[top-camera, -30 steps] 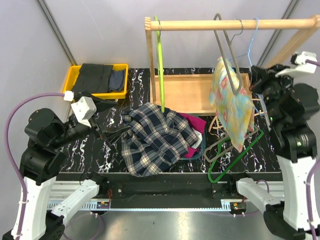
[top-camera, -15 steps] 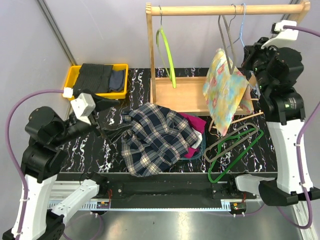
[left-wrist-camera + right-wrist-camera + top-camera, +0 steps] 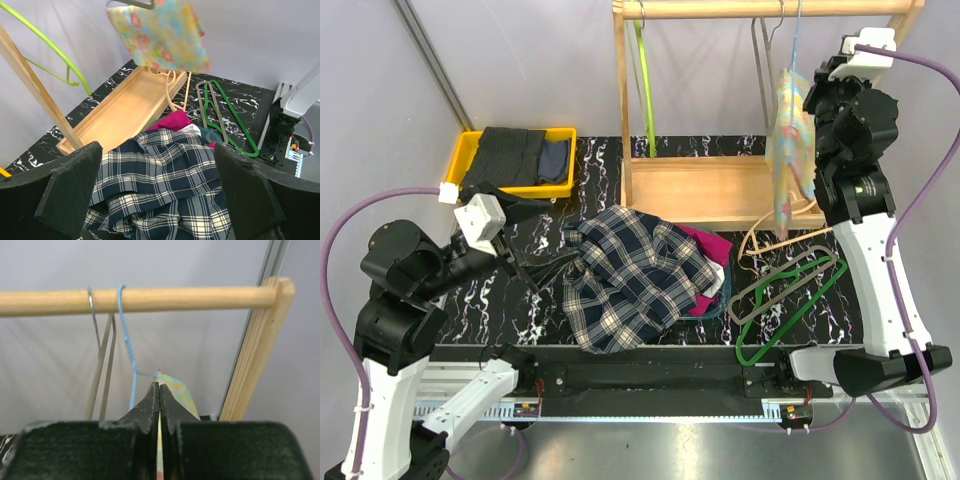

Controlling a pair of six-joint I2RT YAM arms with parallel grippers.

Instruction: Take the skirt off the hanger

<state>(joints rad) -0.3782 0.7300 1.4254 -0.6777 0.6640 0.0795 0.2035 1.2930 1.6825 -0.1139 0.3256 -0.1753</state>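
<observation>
Because the floral fabric skirt (image 3: 788,150) hanging on the pale blue wire hanger (image 3: 127,340) from the wooden rail (image 3: 175,297) looks light, limp and slippery, I am pinching its top edge in my closed right gripper (image 3: 159,392), left gripper (image 3: 160,192) idling open.

This is looking like a robotics lab cell. Plain grey panels (image 3: 520,70) are closing in a black marbled table (image 3: 545,300), and purple cables (image 3: 395,193) are looping beside the metal rail (image 3: 650,402) at its near edge.
</observation>
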